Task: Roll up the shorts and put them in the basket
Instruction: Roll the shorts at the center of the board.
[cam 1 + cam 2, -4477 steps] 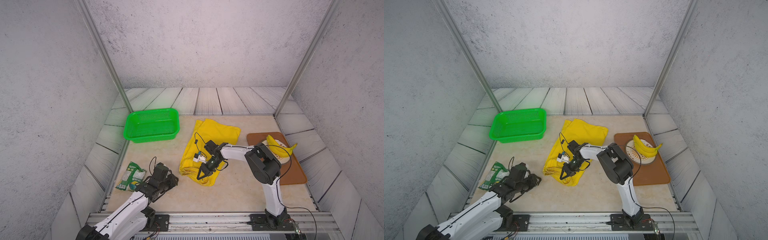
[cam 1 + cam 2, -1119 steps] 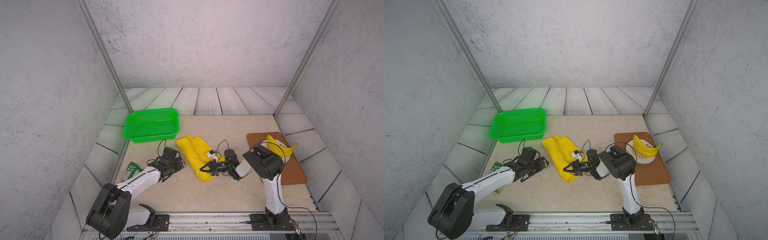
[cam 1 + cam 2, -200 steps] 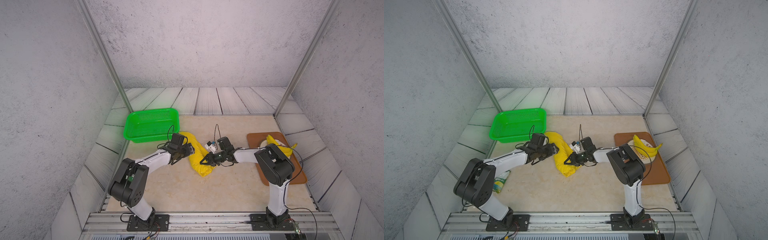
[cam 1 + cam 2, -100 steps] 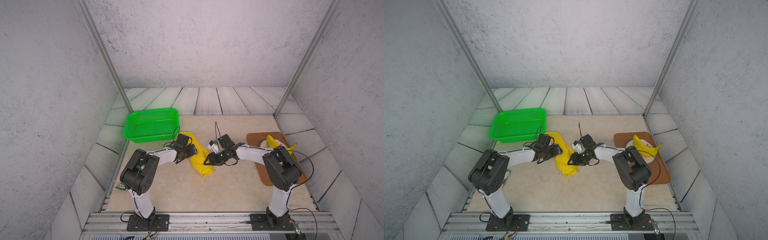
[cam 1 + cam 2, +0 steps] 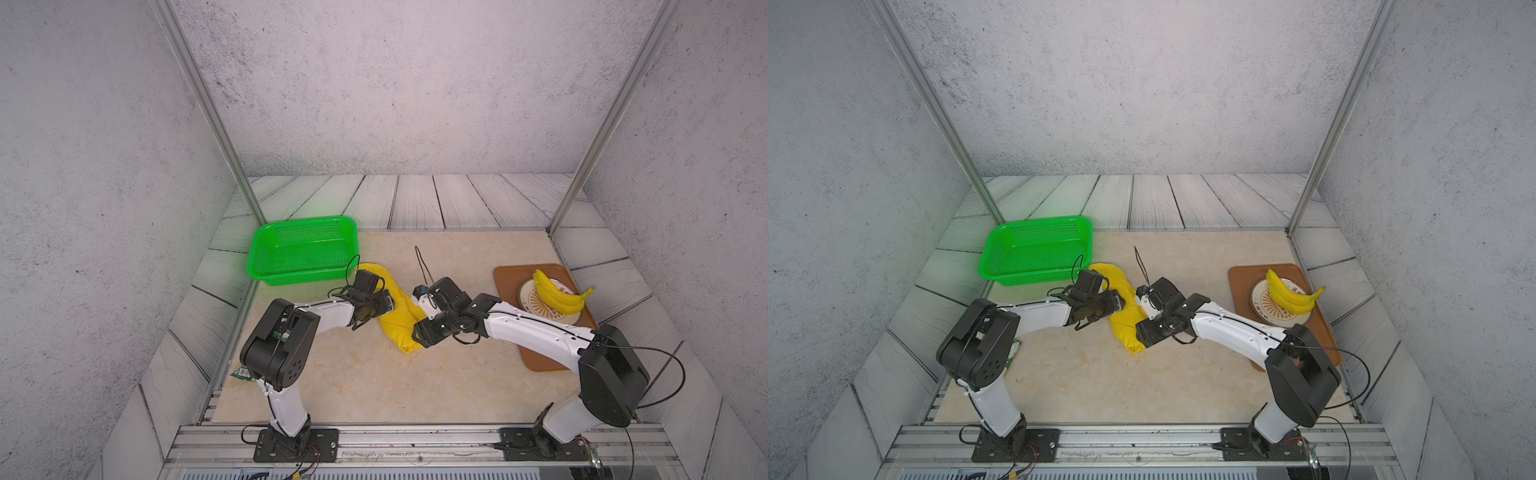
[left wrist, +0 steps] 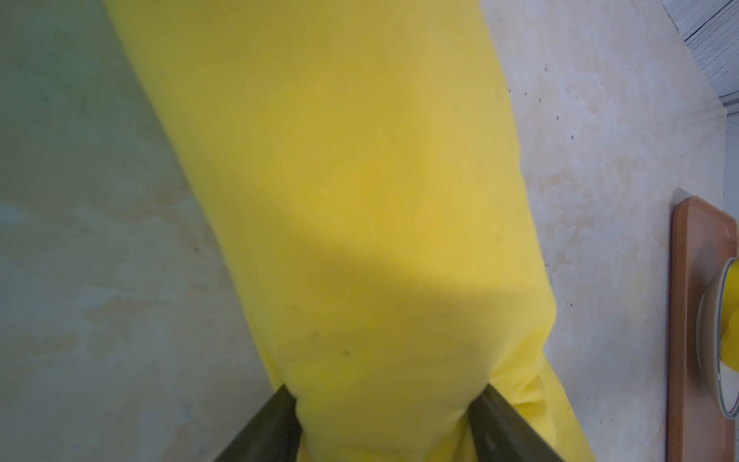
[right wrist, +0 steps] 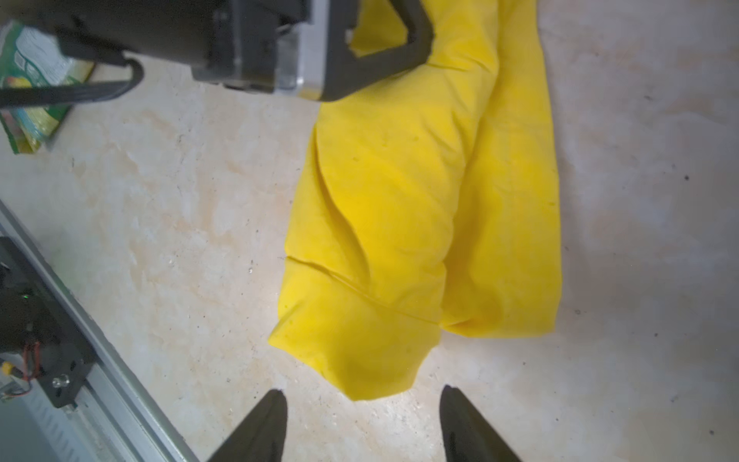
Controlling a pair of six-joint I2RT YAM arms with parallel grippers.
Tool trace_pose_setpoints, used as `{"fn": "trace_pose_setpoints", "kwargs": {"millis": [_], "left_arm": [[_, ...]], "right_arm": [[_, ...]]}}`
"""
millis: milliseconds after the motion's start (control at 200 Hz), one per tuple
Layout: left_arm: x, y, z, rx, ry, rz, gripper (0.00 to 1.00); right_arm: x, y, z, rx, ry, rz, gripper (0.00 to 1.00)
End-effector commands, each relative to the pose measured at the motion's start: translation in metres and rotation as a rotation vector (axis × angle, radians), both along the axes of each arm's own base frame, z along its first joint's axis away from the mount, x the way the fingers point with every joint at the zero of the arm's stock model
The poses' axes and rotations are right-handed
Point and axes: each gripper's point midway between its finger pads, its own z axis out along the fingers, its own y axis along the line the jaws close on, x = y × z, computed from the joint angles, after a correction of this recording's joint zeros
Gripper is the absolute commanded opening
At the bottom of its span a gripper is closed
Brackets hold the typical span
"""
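The shorts [image 5: 397,322] lie as a tight yellow roll, set diagonally on the beige table in both top views [image 5: 1124,322]. My left gripper [image 5: 384,306] is at the roll's left side near its far half. In the left wrist view its two fingers [image 6: 280,416] press into the fabric [image 6: 360,200] from both sides. My right gripper [image 5: 423,332] stands open at the roll's near end. In the right wrist view nothing lies between its fingertips [image 7: 363,392], and the end of the roll [image 7: 420,220] sits just ahead of them.
A green basket [image 5: 303,276] stands just behind the roll at the left. At the right a brown tray [image 5: 540,357] carries a plate [image 5: 525,301] with bananas [image 5: 557,296]. A green snack packet [image 5: 241,372] lies by the left arm's base.
My right gripper has opened and let go of the roll's near end. The left arm's elbow has swung in toward the middle while its gripper moved onto the roll's left side.
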Motion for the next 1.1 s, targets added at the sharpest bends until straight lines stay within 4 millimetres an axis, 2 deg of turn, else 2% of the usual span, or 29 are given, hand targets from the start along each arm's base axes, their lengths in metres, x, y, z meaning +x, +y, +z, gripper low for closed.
{"fn": "trace_pose_setpoints", "kwargs": {"millis": [0,240,385,535,706,831,951,1051,1096], "left_arm": [[-0.041,0.009,-0.039,0.057,0.172,-0.020,0.70],[-0.040,0.005,-0.038,0.031,0.180,-0.017,0.70],[-0.040,0.004,-0.036,0.018,0.182,-0.014,0.70],[-0.038,0.005,-0.034,-0.010,0.188,-0.003,0.70],[-0.036,0.005,-0.032,-0.064,0.195,0.013,0.70],[-0.033,0.004,-0.026,-0.088,0.188,0.019,0.70],[-0.027,0.009,-0.014,-0.109,0.164,0.037,0.71],[-0.022,0.016,0.000,-0.136,0.143,0.058,0.72],[-0.019,0.021,0.007,-0.140,0.130,0.072,0.73]], "right_arm": [[0.013,0.007,0.005,-0.081,-0.118,0.011,0.69],[0.023,0.045,-0.005,-0.122,-0.236,0.063,0.70],[0.030,0.058,-0.026,-0.159,-0.275,0.072,0.72],[0.037,0.057,-0.051,-0.210,-0.291,0.045,0.73],[0.041,0.044,-0.082,-0.275,-0.292,-0.003,0.71],[0.039,0.040,-0.100,-0.289,-0.258,-0.014,0.60],[0.034,0.037,-0.114,-0.268,-0.211,-0.019,0.37],[0.028,0.038,-0.120,-0.182,-0.119,-0.032,0.21],[0.026,0.039,-0.119,-0.125,-0.072,-0.042,0.19]]}}
